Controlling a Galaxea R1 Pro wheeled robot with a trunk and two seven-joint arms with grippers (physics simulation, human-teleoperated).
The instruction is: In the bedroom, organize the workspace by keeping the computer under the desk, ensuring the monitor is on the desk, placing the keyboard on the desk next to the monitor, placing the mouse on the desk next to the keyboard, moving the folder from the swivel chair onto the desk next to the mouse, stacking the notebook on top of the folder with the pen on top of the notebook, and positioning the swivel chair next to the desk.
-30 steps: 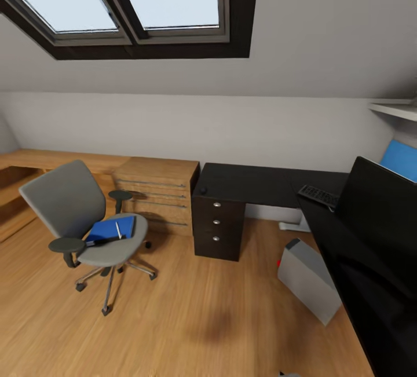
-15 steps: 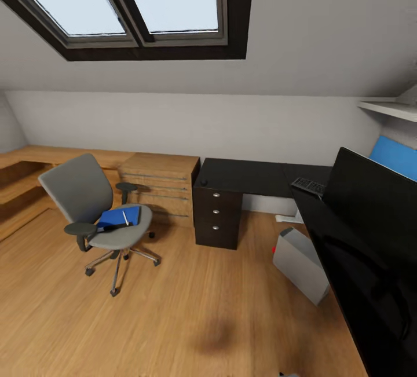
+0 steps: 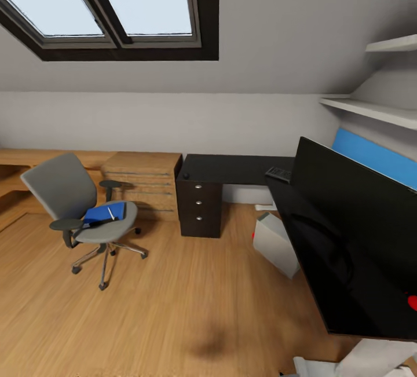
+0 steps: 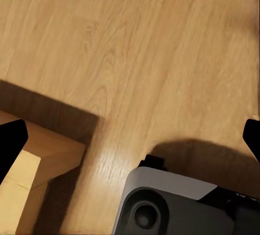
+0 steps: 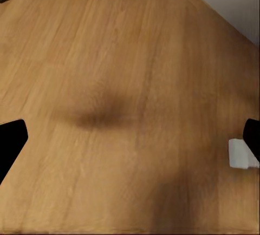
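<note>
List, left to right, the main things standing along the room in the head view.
Grey swivel chair on castors → light-wood cabinet with long handles → black three-drawer unit → light grey computer tower → wide black monitor.

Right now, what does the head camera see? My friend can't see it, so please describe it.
A black monitor looms close on the right. A grey chair stands on the wood floor at left, blue items and a pen on its seat, the black desk behind.

soft daylight from the skylights (image 3: 110, 3) — faint floor shadows, wide-angle stretch
</note>
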